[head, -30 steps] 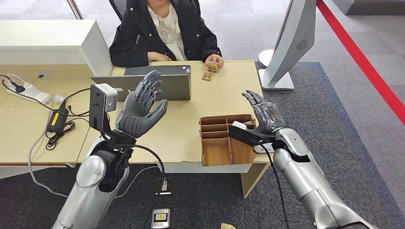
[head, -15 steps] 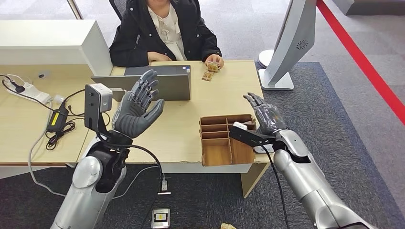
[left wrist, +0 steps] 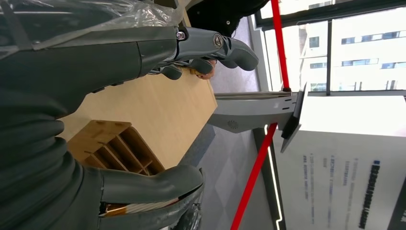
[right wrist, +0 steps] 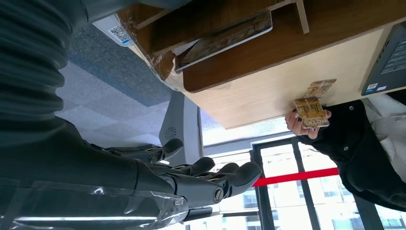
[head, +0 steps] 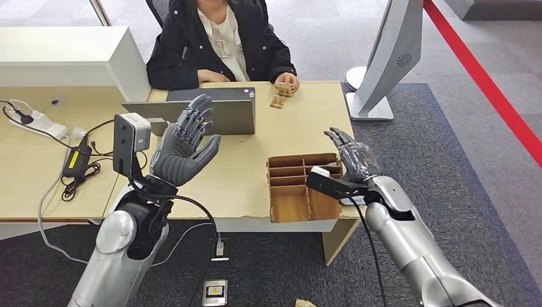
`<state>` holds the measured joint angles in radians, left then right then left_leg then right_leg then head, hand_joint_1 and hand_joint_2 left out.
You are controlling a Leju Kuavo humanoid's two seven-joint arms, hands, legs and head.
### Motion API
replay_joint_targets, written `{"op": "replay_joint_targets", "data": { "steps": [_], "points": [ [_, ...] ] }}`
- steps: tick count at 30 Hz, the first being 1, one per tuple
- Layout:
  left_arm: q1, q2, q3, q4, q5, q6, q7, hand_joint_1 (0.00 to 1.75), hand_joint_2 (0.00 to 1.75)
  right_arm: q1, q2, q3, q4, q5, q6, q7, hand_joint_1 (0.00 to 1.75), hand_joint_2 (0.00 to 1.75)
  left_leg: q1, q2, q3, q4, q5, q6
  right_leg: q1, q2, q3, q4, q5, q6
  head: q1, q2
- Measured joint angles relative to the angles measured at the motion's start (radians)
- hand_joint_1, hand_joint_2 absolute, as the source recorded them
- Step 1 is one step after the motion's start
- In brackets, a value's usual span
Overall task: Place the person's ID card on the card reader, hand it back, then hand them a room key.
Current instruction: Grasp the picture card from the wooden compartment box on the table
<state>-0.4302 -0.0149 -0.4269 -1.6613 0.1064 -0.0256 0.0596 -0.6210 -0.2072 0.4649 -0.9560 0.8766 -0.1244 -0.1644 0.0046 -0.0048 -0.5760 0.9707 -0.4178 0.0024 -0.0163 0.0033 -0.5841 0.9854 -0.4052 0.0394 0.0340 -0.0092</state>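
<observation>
Across the desk sits a person in a black coat, holding a brown patterned card at the desk's far edge; the right wrist view has it too. A second like card lies on the desk beside it. My left hand is raised above the desk in front of the laptop, fingers spread, holding nothing. My right hand hovers at the right end of the wooden organizer, also spread and empty. A card lies in one organizer slot. A white device with a QR label sits below my right wrist.
A grey laptop stands between my left hand and the person. A white kiosk screen rises at the desk's right end. A white box and cables with a power adapter occupy the left part of the desk.
My left hand has drifted slightly left. My right hand has sunk a little. The person's hand and cards have not moved.
</observation>
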Motion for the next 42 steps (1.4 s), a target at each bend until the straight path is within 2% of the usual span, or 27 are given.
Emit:
{"op": "replay_joint_targets", "data": {
  "steps": [8, 9, 10, 12, 13, 14, 42],
  "points": [
    [-0.001, 0.0, 0.0, 0.0, 0.0, -0.001, 0.0, 0.0, 1.75, 0.002, 0.0, 0.0, -0.006, 0.0, 0.011, 0.0, 0.0, 1.75, 0.0, 0.0, 0.0, 0.0, 0.0, 0.0, 0.0, 0.0, 0.0, 0.0, 0.0, 0.0, 0.0, 0.0],
    [-0.002, 0.0, 0.0, 0.0, 0.0, -0.001, 0.0, 0.0, 1.75, 0.002, 0.0, 0.0, -0.008, 0.0, 0.014, 0.0, 0.06, 1.75, 0.0, 0.0, 0.0, 0.0, 0.0, 0.0, 0.0, 0.0, 0.0, 0.0, 0.0, 0.0, 0.0, 0.0],
    [-0.002, 0.0, 0.0, 0.0, 0.0, -0.001, 0.0, 0.0, 1.75, 0.002, 0.001, 0.0, -0.008, 0.0, 0.018, 0.0, 0.3, 1.75, 0.0, 0.0, 0.0, 0.0, 0.0, 0.0, 0.0, 0.0, 0.0, 0.0, 0.0, 0.0, 0.0, 0.0],
    [-0.002, 0.0, 0.0, 0.0, 0.0, -0.001, 0.0, 0.0, 1.75, 0.002, 0.001, 0.001, -0.011, -0.001, 0.024, 0.0, 1.17, 1.75, 0.0, 0.0, 0.0, 0.0, 0.0, 0.0, 0.0, 0.0, 0.0, 0.0, 0.0, 0.0, 0.0, 0.0],
    [-0.002, 0.0, 0.0, 0.0, 0.0, -0.001, 0.0, 0.0, 1.75, 0.002, 0.001, 0.001, -0.012, -0.001, 0.026, 0.0, 1.54, 1.75, 0.0, 0.0, 0.0, 0.0, 0.0, 0.0, 0.0, 0.0, 0.0, 0.0, 0.0, 0.0, 0.0, 0.0],
    [-0.002, 0.0, 0.0, 0.0, 0.0, -0.001, 0.0, 0.0, 1.75, 0.002, 0.001, 0.001, -0.014, -0.001, 0.029, 0.0, 1.75, 1.75, 0.0, 0.0, 0.0, 0.0, 0.0, 0.0, 0.0, 0.0, 0.0, 0.0, 0.0, 0.0, 0.0, 0.0],
    [0.013, 0.012, 0.019, -0.039, -0.009, 0.017, 0.017, 0.0, 1.75, 0.004, 0.005, 0.005, -0.06, -0.012, 0.109, 0.009, 1.75, 1.75, 0.0, 0.0, 0.0, 0.0, 0.0, 0.0, 0.0, 0.0, 0.0, 0.0, 0.0, 0.0, 0.0, 0.0]
  ]
}}
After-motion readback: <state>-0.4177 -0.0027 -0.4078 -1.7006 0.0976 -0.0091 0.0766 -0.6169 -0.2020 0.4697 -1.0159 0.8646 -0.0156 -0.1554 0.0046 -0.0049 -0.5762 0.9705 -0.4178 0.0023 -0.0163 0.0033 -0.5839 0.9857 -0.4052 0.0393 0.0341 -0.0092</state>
